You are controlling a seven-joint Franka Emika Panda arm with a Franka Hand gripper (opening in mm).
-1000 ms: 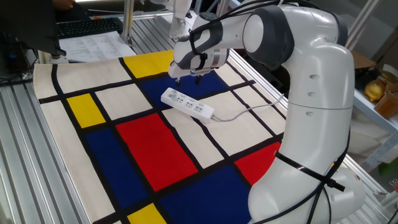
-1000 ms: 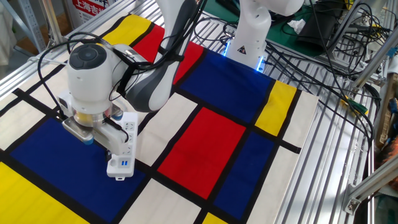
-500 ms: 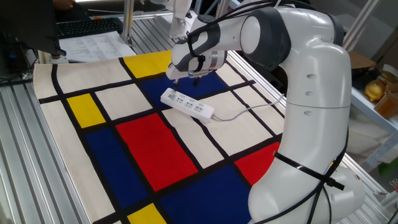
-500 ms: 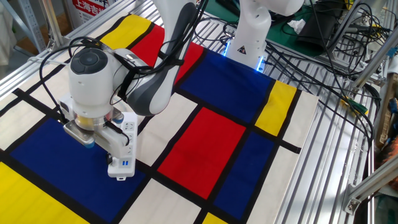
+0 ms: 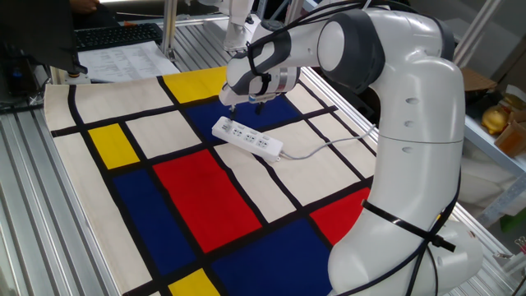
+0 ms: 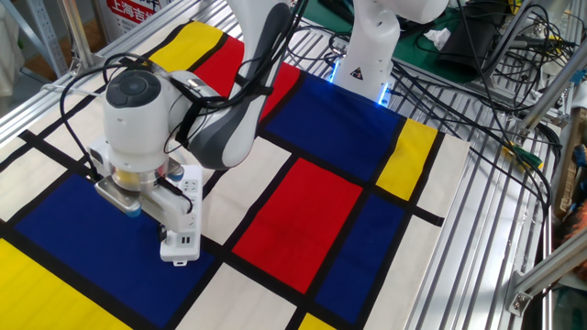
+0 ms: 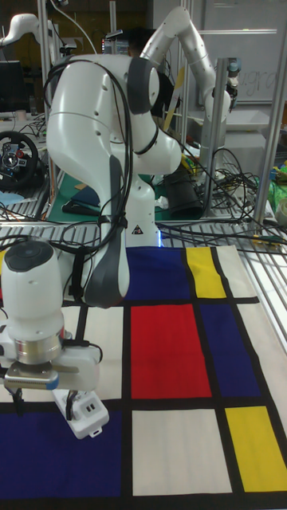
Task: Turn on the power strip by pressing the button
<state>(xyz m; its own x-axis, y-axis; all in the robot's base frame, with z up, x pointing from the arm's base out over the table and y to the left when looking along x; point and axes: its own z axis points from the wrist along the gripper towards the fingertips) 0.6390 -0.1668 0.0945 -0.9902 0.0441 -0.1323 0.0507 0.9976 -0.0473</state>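
The white power strip (image 5: 246, 137) lies slantwise on the coloured cloth, across a white patch beside a blue one. Its pale cord (image 5: 322, 147) runs off to the right. My gripper (image 5: 249, 104) hangs low over the strip's far side, near its left end, and two dark fingertips show apart with blue cloth between them. From the other side the hand covers much of the power strip (image 6: 182, 236), leaving the end with blue marks showing. In the tall view my gripper (image 7: 42, 398) sits just left of the power strip (image 7: 86, 414). I cannot make out the button.
A keyboard (image 5: 115, 36) and papers (image 5: 123, 59) lie beyond the cloth's far left corner. The arm's base (image 6: 369, 48) stands at the cloth's edge, with cables (image 6: 477, 55) on the slatted metal table. A second arm (image 7: 195, 56) rises behind.
The hand drifted slightly toward the strip's left end a second ago. It has barely moved since. The strip stays almost where it was.
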